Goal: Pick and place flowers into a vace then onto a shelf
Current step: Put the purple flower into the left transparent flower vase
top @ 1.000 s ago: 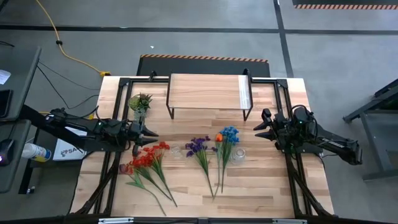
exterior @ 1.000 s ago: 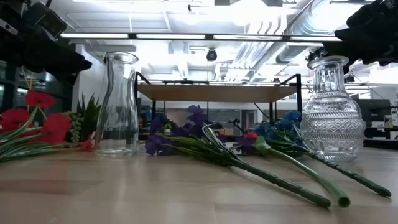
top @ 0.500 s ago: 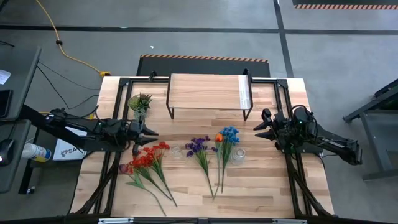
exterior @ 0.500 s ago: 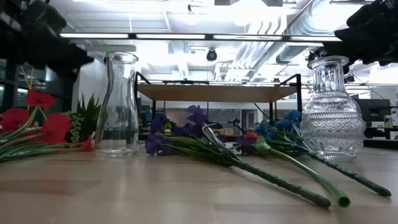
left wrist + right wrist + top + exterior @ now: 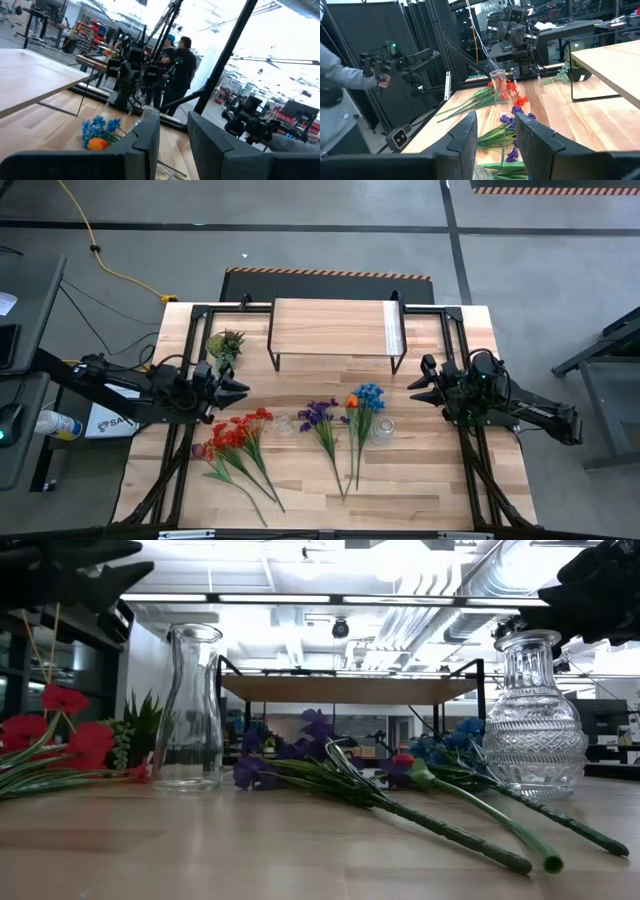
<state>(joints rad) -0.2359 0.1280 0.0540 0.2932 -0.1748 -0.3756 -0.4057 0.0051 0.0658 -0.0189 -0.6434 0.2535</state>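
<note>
The flowers lie flat on the table: a red spray (image 5: 236, 438) near the left, a purple one (image 5: 320, 418) in the middle, and a blue spray with one orange bloom (image 5: 365, 404) to its right. A plain glass vase (image 5: 283, 423) and a cut-glass vase (image 5: 382, 430) stand upright among them. The shelf (image 5: 335, 330) stands at the far side. My left gripper (image 5: 238, 388) hovers open, above and just beyond the red spray, nothing between its fingers (image 5: 145, 145). My right gripper (image 5: 418, 385) waits open to the right of the blue spray.
A small spiky green plant (image 5: 225, 343) stands beside the shelf's left leg, just beyond my left gripper. Black frame rails (image 5: 180, 470) run along both table sides. People (image 5: 175, 65) stand beyond the table, and a grey sleeve (image 5: 340, 82) shows at its near side.
My left gripper has risen and tipped its fingers upward, rolling a little at the wrist; in the low view it has climbed to the picture's top edge. Its finger gap looks unchanged. The flowers and vases have not moved.
</note>
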